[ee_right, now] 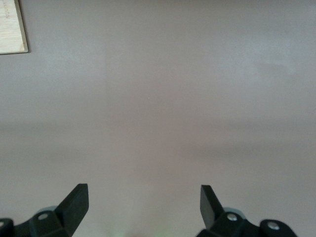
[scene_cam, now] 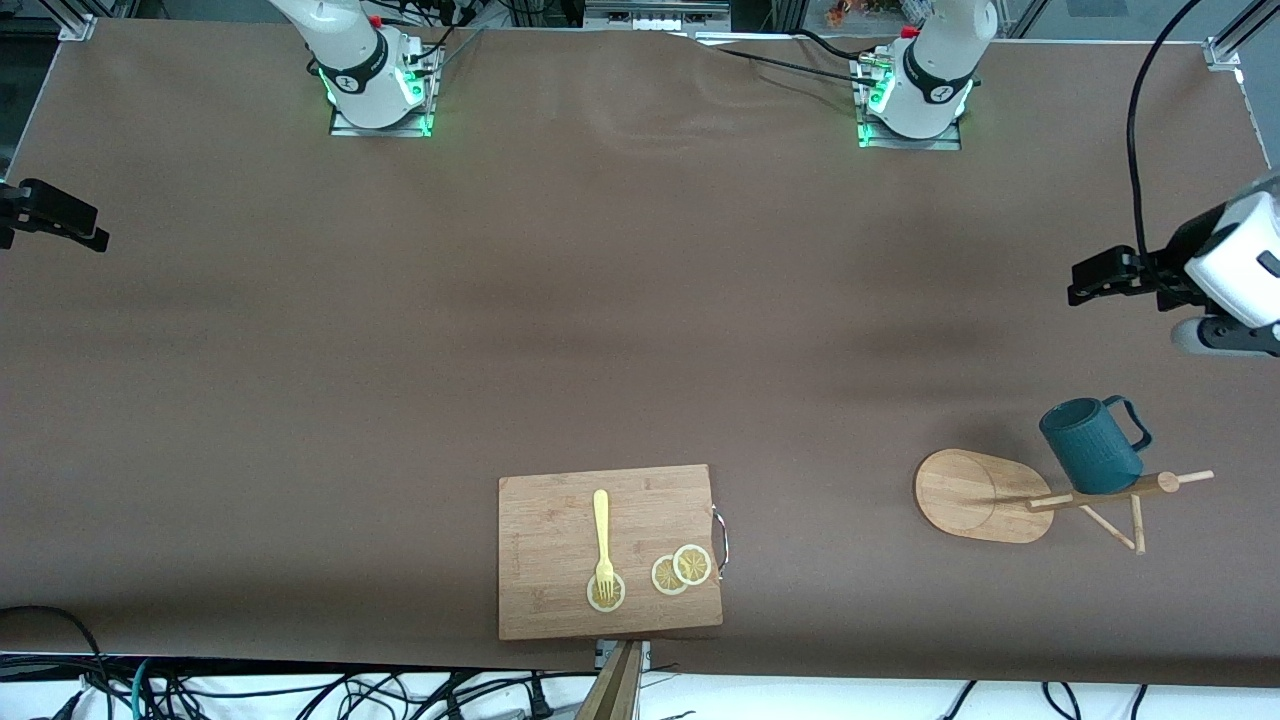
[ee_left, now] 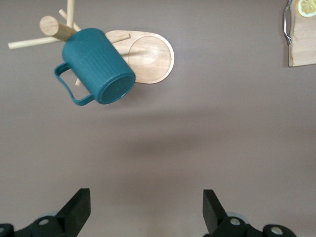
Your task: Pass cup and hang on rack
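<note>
The dark teal cup (scene_cam: 1090,447) hangs tilted on a peg of the bamboo rack (scene_cam: 978,496), near the left arm's end of the table. In the left wrist view the cup (ee_left: 98,66) sits against the rack's post, over the oval base (ee_left: 150,57). My left gripper (scene_cam: 1078,283) hovers over bare table, apart from the cup, open and empty. Its fingers (ee_left: 79,210) stand wide around nothing. My right gripper (scene_cam: 92,232) is over the right arm's end of the table, open and empty, with only table cloth between its fingers (ee_right: 76,205).
A wooden cutting board (scene_cam: 560,520) lies near the front edge mid-table, with a yellow fork (scene_cam: 602,535) and lemon slices (scene_cam: 681,570) on it. Its metal handle (scene_cam: 720,540) faces the rack. A black cable (scene_cam: 1135,150) hangs over the left arm's end.
</note>
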You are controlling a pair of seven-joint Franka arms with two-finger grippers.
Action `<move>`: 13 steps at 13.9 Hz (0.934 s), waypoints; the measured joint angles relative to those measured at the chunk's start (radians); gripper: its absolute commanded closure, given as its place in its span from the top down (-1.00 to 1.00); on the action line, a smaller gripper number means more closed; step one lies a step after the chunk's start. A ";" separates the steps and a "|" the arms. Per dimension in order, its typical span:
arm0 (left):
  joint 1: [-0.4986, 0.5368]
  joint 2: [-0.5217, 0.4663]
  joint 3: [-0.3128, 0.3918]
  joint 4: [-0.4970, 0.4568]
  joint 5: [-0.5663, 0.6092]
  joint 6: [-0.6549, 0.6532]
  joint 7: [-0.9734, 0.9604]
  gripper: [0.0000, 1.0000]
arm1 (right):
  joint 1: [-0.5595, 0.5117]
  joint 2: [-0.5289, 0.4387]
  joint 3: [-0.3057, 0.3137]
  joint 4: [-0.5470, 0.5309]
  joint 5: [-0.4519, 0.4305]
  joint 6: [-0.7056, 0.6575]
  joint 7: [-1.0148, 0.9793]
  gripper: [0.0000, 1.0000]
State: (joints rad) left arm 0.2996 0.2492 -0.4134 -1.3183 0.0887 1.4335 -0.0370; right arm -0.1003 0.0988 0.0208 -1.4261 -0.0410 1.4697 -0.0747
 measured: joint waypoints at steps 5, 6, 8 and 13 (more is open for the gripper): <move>-0.147 -0.111 0.164 -0.138 -0.038 0.087 0.103 1.00 | 0.000 0.001 0.000 0.000 0.000 0.001 0.000 1.00; -0.209 -0.150 0.250 -0.203 -0.072 0.141 0.134 1.00 | 0.000 0.001 0.000 0.000 0.000 0.001 0.000 1.00; -0.295 -0.209 0.382 -0.308 -0.098 0.205 0.177 1.00 | 0.000 0.004 0.000 0.000 0.000 0.001 0.000 1.00; -0.321 -0.239 0.412 -0.345 -0.085 0.220 0.190 1.00 | 0.000 0.011 0.000 0.000 0.000 0.002 0.000 1.00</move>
State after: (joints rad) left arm -0.0213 0.0107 -0.0015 -1.6630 0.0034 1.6531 0.1528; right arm -0.1004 0.1101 0.0211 -1.4260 -0.0410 1.4720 -0.0747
